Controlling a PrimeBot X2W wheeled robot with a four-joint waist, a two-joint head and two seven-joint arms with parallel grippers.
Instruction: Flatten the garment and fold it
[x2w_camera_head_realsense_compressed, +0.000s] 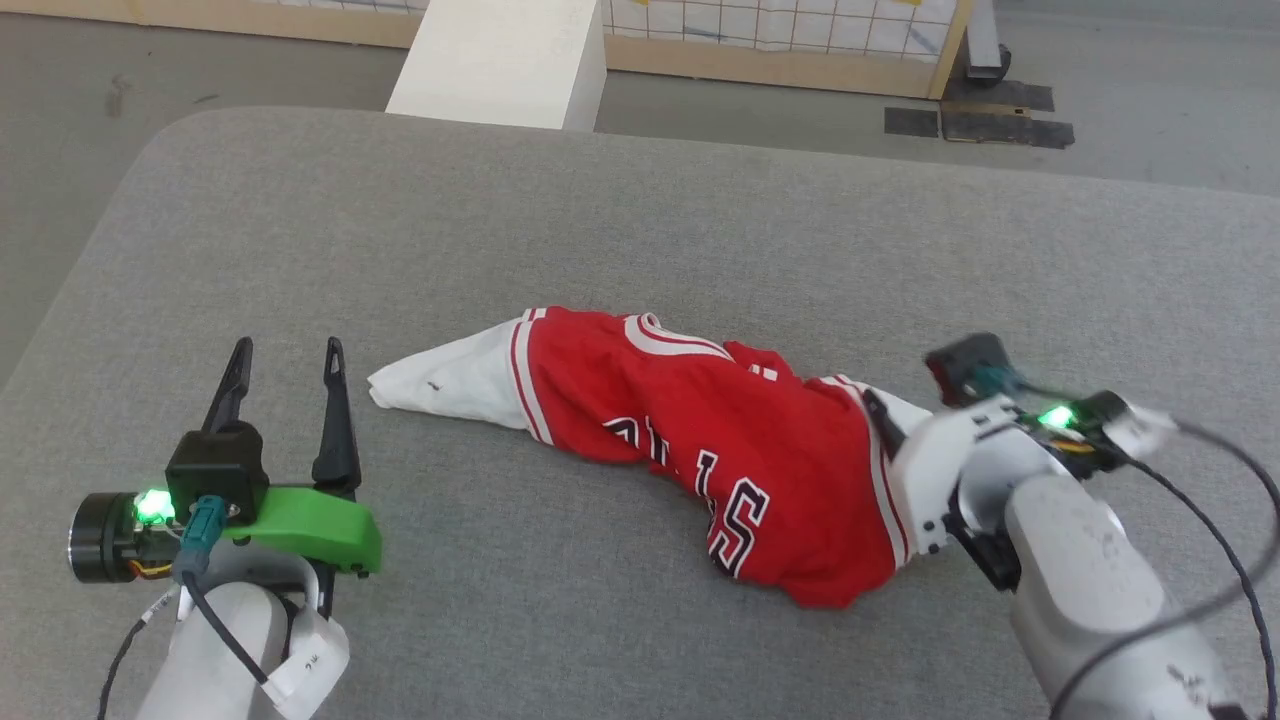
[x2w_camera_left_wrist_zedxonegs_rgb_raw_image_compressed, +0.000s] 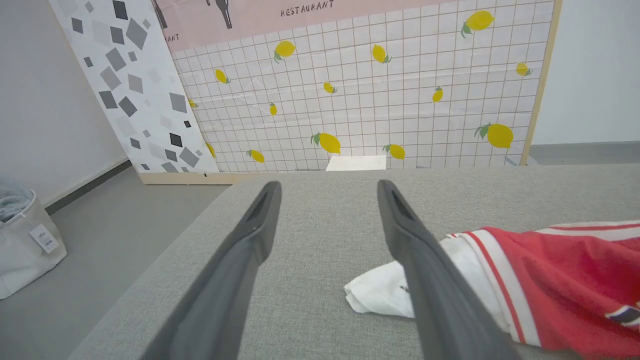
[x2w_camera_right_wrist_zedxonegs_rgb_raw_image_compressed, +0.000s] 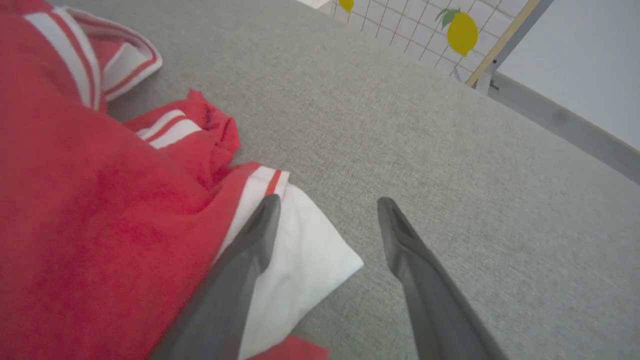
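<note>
Crumpled garment (x2w_camera_head_realsense_compressed: 700, 440) on a grey, cloth-covered tabletop (x2w_camera_head_realsense_compressed: 640, 220), with both arms at its ends. The garment lies near the middle of the tabletop as a long, bunched roll. Its long axis runs across the head view from the far left to the near right, so each end points at 1 arm. The left gripper (x2w_camera_head_realsense_compressed: 288, 350) stands just beside the left white sleeve (x2w_camera_head_realsense_compressed: 450, 380) and apart from it. Its 2 fingers are spread wide with nothing between them, and in the left wrist view the sleeve (x2w_camera_left_wrist_zedxonegs_rgb_raw_image_compressed: 380, 295) lies to the right of the fingers (x2w_camera_left_wrist_zedxonegs_rgb_raw_image_compressed: 250, 240). The right gripper (x2w_camera_right_wrist_zedxonegs_rgb_raw_image_compressed: 328, 202) is the nearer: its fingers are likewise released and empty, and 1 finger (x2w_camera_right_wrist_zedxonegs_rgb_raw_image_compressed: 250, 245) passes over the right white sleeve (x2w_camera_right_wrist_zedxonegs_rgb_raw_image_compressed: 300, 255), whose corner reaches into the gap. Whether that finger touches the cloth cannot be told. The body is a soft red knit, creased and folded over itself, with red-and-white striped trim and black, white-outlined lettering. Flattening probably calls for grasping both sleeve ends and drawing them apart along this axis.
</note>
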